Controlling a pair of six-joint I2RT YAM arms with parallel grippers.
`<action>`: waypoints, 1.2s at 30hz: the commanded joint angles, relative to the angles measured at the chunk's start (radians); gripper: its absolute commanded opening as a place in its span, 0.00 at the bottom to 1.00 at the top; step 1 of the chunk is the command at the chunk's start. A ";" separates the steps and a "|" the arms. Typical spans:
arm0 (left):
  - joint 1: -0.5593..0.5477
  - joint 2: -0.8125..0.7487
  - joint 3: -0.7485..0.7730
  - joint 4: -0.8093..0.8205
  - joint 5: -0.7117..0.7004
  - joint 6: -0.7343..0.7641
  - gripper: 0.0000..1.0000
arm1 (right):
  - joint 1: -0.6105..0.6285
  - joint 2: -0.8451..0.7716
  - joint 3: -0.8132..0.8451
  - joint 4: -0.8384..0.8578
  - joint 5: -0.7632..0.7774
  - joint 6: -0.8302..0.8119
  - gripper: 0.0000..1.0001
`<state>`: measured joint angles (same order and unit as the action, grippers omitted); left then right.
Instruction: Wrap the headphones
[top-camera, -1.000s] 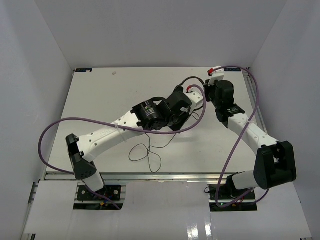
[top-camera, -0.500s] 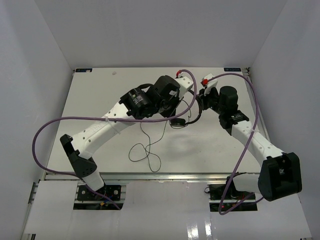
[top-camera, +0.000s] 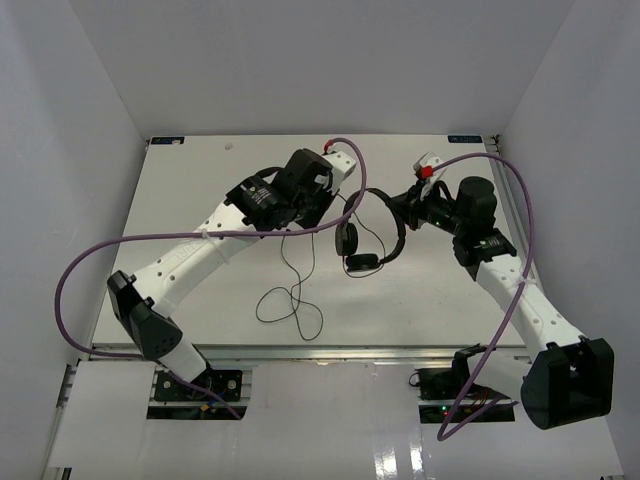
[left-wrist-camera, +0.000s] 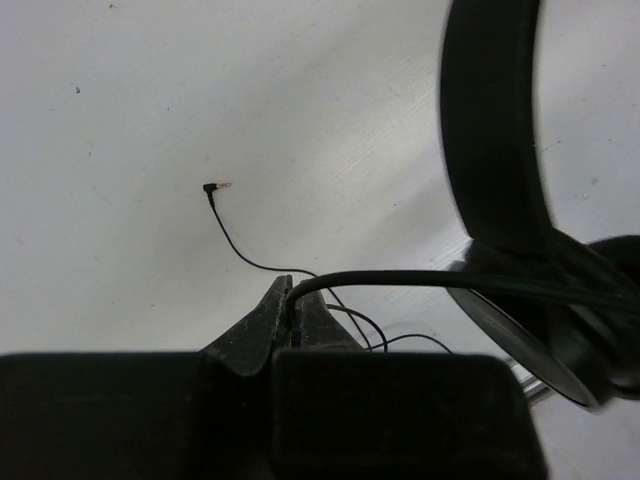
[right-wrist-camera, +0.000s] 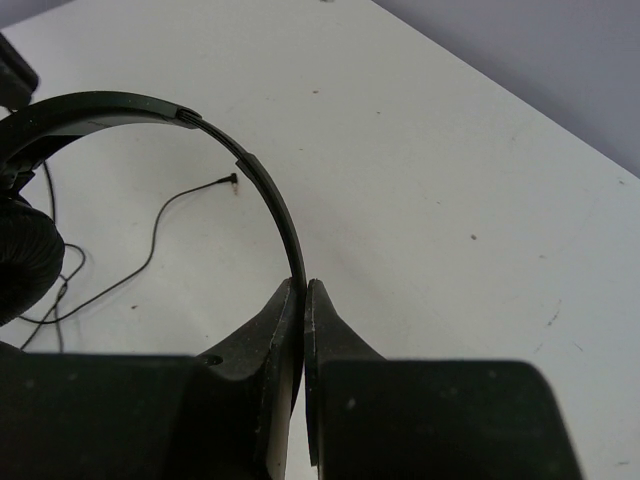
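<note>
Both arms have swung apart since the earlier frames; headphones (top-camera: 347, 238) now hang between them above the counter (top-camera: 180, 200).
Left tool (left-wrist-camera: 292, 292) pinches the cord (left-wrist-camera: 400, 276), right tool (right-wrist-camera: 303, 295) the headband (right-wrist-camera: 272, 200). Wrapping barely begun, I judge; next I loop slack round the band. Wrist views alone show the plug (left-wrist-camera: 213, 186).

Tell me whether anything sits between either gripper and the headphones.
Nothing visible does: the right gripper is shut on the headband of the headphones, and the left gripper is shut on the cord.
</note>
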<state>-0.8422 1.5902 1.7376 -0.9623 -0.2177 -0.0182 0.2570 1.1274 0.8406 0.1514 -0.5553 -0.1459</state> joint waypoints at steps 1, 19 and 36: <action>0.025 -0.107 -0.098 0.123 0.044 0.014 0.00 | -0.041 -0.034 0.033 -0.015 -0.184 0.146 0.08; 0.065 -0.199 -0.389 0.506 0.259 -0.119 0.00 | -0.070 -0.014 0.148 -0.031 -0.368 0.556 0.08; 0.077 -0.419 -0.751 1.003 0.315 -0.321 0.81 | -0.101 -0.004 0.324 -0.156 -0.196 0.506 0.08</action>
<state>-0.7736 1.2365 1.0623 -0.1232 0.0893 -0.2958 0.1598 1.1221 1.0784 0.0323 -0.8140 0.3835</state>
